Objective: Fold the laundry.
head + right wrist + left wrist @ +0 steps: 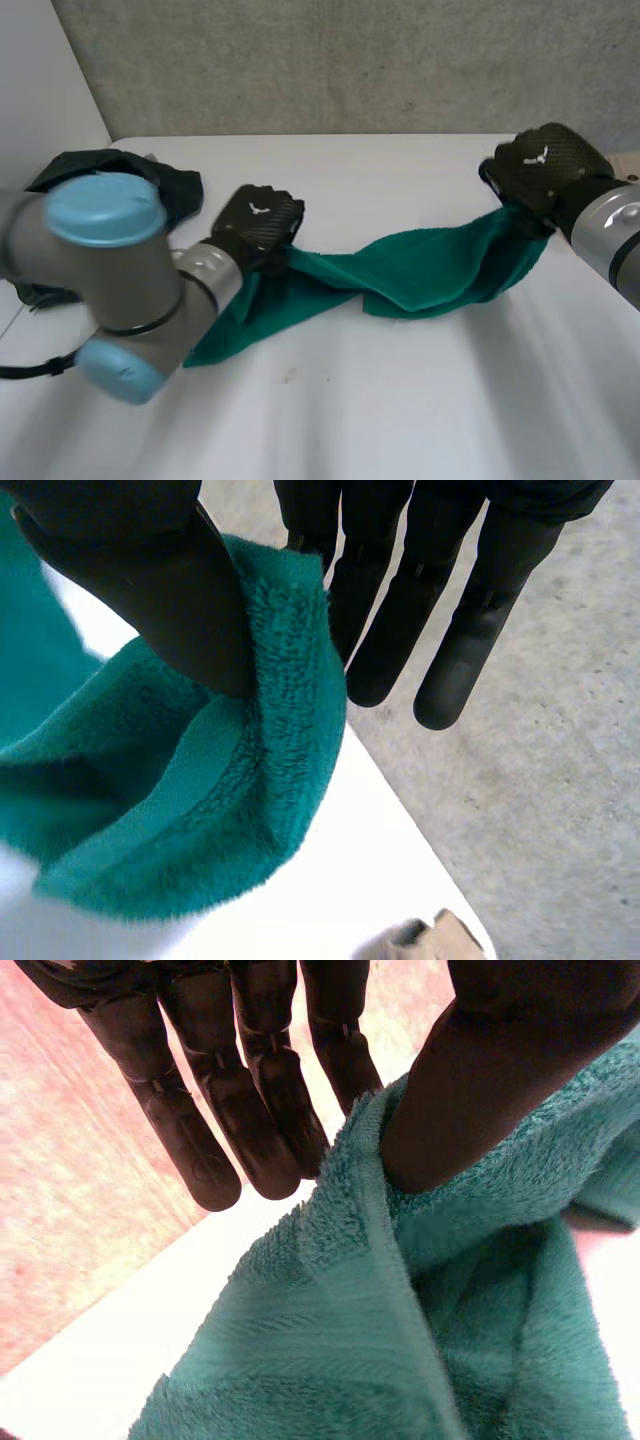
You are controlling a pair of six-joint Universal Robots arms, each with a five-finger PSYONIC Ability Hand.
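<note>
A green towel (420, 270) hangs in a sagging, twisted band just above the white table (400, 410), stretched between my two hands. My left hand (258, 225) holds its left end. In the left wrist view the thumb (500, 1070) presses the towel's hemmed edge (400, 1340) against the fingers (250, 1110). My right hand (545, 165) holds the right end, lifted at the table's far right. There the thumb (150, 580) pinches the folded towel edge (200, 800) against the fingers (420, 600). The towel's lower left part trails on the table under my left forearm.
A heap of dark cloth (165, 180) lies at the far left, behind my left arm. The table's far edge (400, 810) runs just past my right hand, with grey floor beyond. A small beige object (425, 940) shows near that edge.
</note>
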